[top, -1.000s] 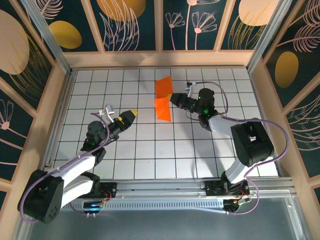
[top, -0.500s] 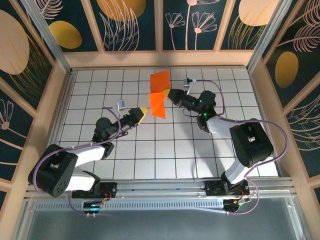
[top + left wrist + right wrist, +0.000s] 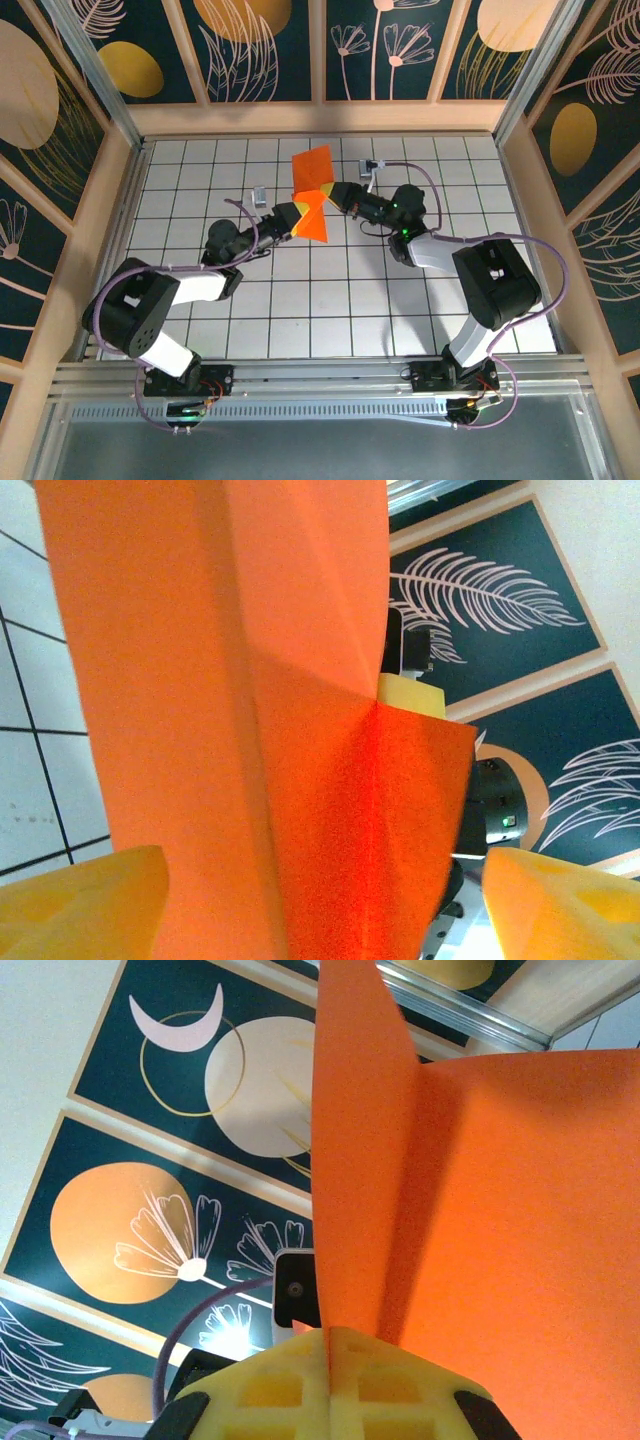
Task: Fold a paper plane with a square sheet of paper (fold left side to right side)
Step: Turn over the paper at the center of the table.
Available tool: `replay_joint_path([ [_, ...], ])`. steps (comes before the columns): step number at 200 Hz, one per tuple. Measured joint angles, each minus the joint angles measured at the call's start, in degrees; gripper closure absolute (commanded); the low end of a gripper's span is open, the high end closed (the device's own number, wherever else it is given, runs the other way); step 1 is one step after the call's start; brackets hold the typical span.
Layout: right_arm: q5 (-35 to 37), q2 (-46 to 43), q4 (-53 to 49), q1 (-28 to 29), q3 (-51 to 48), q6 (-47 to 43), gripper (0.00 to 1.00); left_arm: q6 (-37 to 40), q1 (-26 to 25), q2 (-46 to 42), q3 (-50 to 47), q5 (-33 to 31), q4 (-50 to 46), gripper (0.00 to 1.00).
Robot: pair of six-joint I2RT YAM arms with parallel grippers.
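Where the right gripper is pinched tight on the square sheet of paper from 3 o'clock, the creased sheet sits toward 12 o'clock over the grid table. The left gripper (jaws spread wide, the sheet between them) lies at its 8 o'clock.

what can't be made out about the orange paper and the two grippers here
Top external: whether the left gripper touches the orange paper is too small to tell.
Left wrist: the paper is cut off at top and bottom edges, and it hides most of the right gripper.
Right wrist: the paper runs past the top and right edges, so its full outline is unknown.
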Motion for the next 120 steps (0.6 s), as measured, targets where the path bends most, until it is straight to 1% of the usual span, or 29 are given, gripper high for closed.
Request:
replay_joint_path([
  [53,0.0,0.5,-0.1,0.0,-0.2,0.0,1.00,-2.0,0.0,1.3,0.0,0.0,2.8,0.52],
  [93,0.2,0.6,-1.0,0.0,-0.8,-0.2,0.82,-1.5,0.0,1.3,0.0,-0.2,2.6,0.73],
  [120,0.5,0.4,-4.2,-0.2,-1.4,-2.2,0.68,0.3,0.0,0.3,0.0,-0.7,-1.5,0.84],
])
